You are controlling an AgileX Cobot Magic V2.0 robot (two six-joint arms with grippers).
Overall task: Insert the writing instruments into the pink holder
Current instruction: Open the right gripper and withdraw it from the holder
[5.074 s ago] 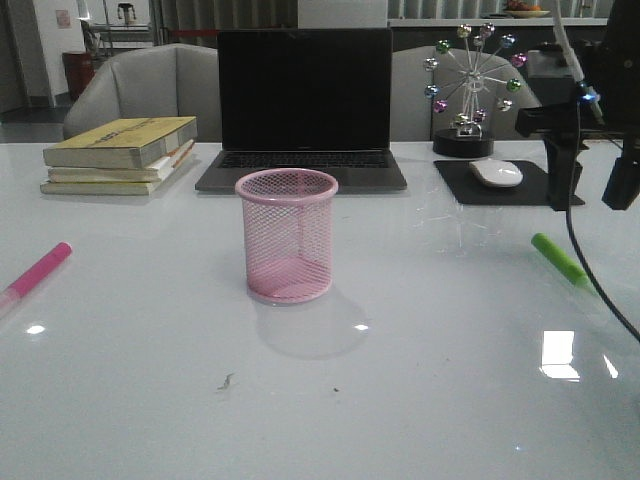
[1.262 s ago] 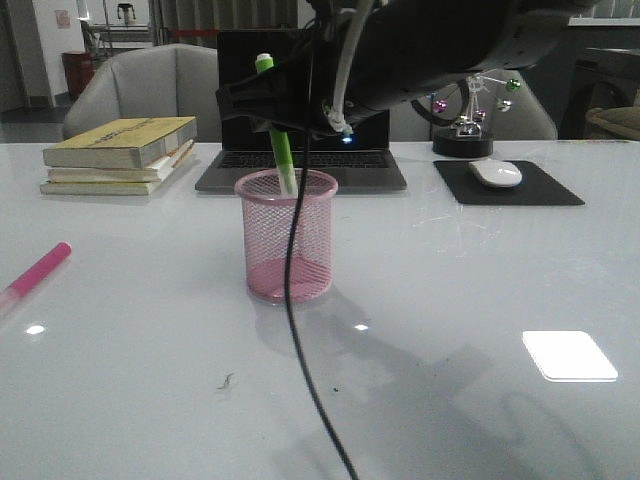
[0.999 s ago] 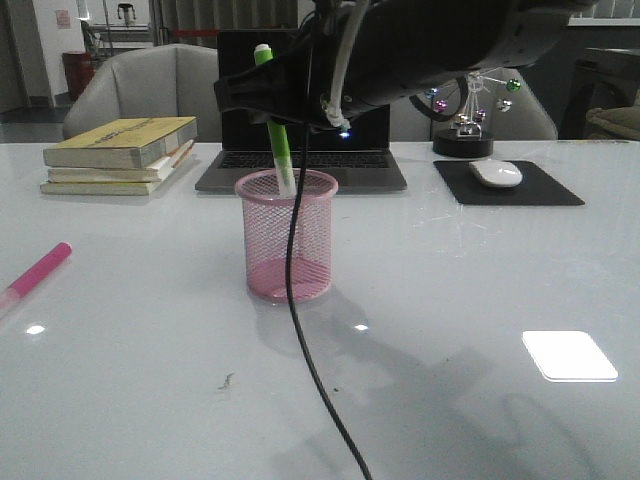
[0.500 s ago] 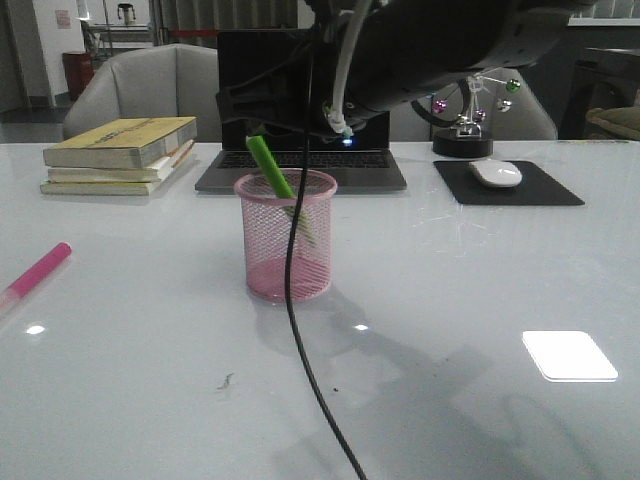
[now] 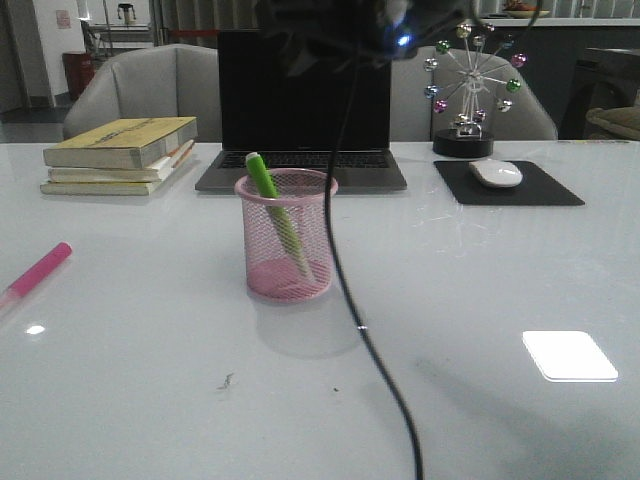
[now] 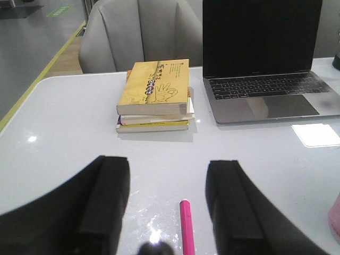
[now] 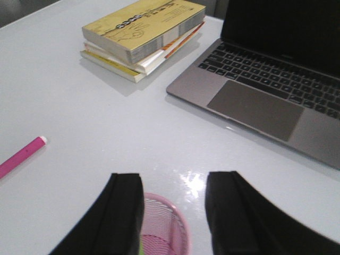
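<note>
The pink holder (image 5: 268, 255) stands mid-table in front of the laptop. The green marker (image 5: 263, 180) leans inside it, with its top poking over the rim at the left. My right gripper (image 7: 175, 178) hangs open and empty just above the pink holder (image 7: 170, 226). In the front view the right arm (image 5: 340, 25) is a dark blur high over the cup. The pink marker (image 5: 38, 272) lies flat near the table's left edge. My left gripper (image 6: 167, 162) hovers open over the pink marker (image 6: 186, 228), which lies well below its fingers, untouched.
A laptop (image 5: 303, 110) sits behind the holder, and stacked books (image 5: 120, 152) lie at the back left. A mouse (image 5: 496, 173) on a dark pad and a ferris-wheel ornament (image 5: 468, 90) are at the back right. A black cable (image 5: 352, 300) hangs past the holder's right side.
The right gripper let go of the green marker, which dropped into the holder and now leans left. The right arm has risen up and back.
</note>
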